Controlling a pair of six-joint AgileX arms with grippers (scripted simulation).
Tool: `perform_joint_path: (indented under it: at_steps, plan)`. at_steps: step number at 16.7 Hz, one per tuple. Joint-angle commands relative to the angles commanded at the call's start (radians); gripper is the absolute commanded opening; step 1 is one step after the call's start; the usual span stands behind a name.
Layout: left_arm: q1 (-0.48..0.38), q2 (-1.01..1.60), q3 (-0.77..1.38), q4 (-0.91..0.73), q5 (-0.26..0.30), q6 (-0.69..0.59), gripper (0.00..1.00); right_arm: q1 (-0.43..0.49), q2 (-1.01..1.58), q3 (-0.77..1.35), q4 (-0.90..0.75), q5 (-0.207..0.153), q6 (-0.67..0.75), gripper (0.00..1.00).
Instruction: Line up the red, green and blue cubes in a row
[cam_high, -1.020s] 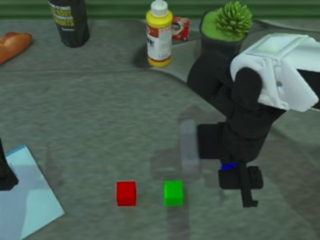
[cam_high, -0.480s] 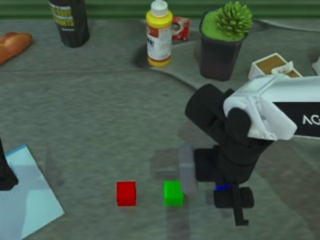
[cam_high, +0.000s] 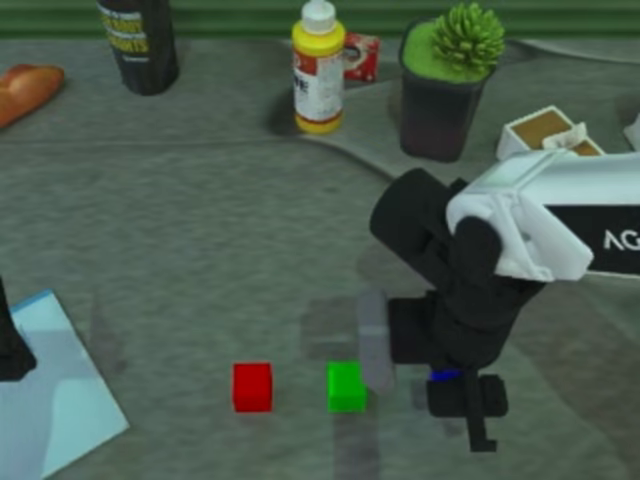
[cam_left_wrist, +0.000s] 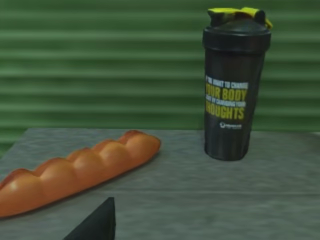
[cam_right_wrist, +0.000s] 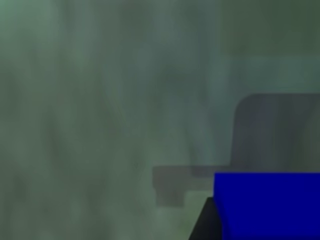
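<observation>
no shift: blue cube (cam_high: 446, 376) in right gripper (cam_high: 462, 392)

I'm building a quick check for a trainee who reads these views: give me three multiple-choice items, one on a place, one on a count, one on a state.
1. Where is the green cube relative to the red cube in the top view?
A. to its right
B. to its left
C. stacked on it

2. How many cubes lie free on the table?
A. one
B. two
C. three

3. What is the state of the blue cube?
A. lying beside the bottle
B. held in the right gripper
C. resting on the red cube

Answers:
1. A: green sits right of red, apart.
2. B: only red and green lie free.
3. B: a blue sliver shows at the gripper, and the right wrist view shows blue against a finger.
</observation>
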Motion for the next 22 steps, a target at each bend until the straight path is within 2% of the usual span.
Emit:
perform_joint_path:
  at_steps: [8,18,22]
  plan:
    - [0.0,0.0,0.0,0.0,0.0,0.0,1.0,0.0,0.0,0.0,0.0,0.0,0.0,0.98]
    - [0.0,0.0,0.0,0.0,0.0,0.0,1.0,0.0,-0.002,0.003,-0.004,0.0,-0.001,1.0]
    - [0.0,0.0,0.0,0.0,0.0,0.0,1.0,0.004,-0.039,0.08,-0.119,0.001,-0.006,1.0]
